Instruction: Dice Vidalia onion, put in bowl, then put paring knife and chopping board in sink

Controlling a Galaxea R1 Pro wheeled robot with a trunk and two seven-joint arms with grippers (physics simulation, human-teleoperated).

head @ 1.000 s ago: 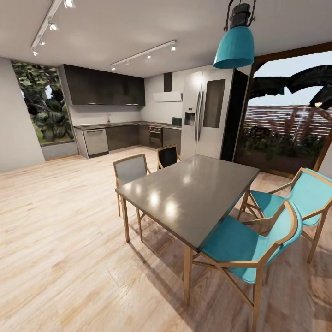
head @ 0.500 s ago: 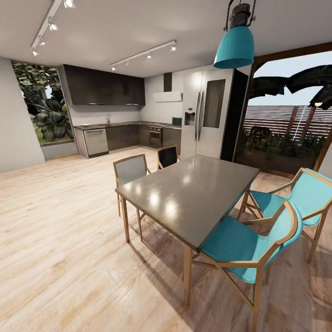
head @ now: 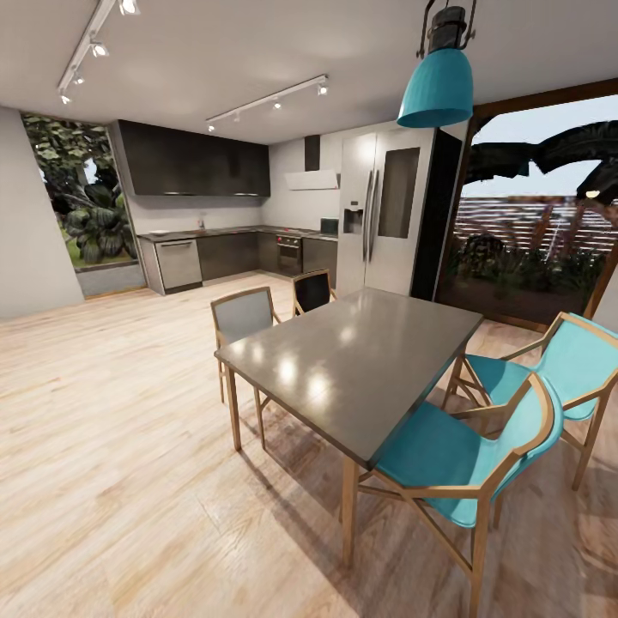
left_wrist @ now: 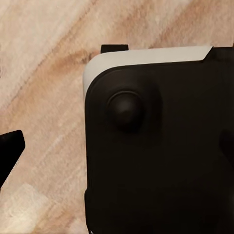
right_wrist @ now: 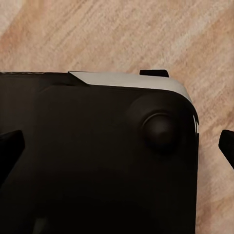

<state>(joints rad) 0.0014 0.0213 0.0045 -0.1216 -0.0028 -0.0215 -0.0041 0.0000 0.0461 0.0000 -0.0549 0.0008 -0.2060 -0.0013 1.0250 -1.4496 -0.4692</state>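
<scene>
1. Head view: the robot stands in the dining area, well apart from the kitchen. The countertop runs along the far wall, between the window and the fridge. The sink, onion, board, knife and bowl are too small to pick out at this range. A dark table with teal chairs and a grey chair sits near, to the right of the open floor.
2. Risk, as I judge it: the clear path to the counter runs left of the table. Steering too far right could clip the grey chair or a table leg with the base.
3. Left wrist view: the camera looks down on the robot's dark base and the wooden floor. A dark tip shows at the edge; I cannot tell whether the left gripper is apart or together.
4. Right wrist view: again the base over floorboards, with dark tips at both edges; the right gripper's state cannot be told either.
5. Against the earlier frames: the room holds the same place in the head view, so the robot has barely moved. Only the rendering of the fence outside the big window flickers.
</scene>
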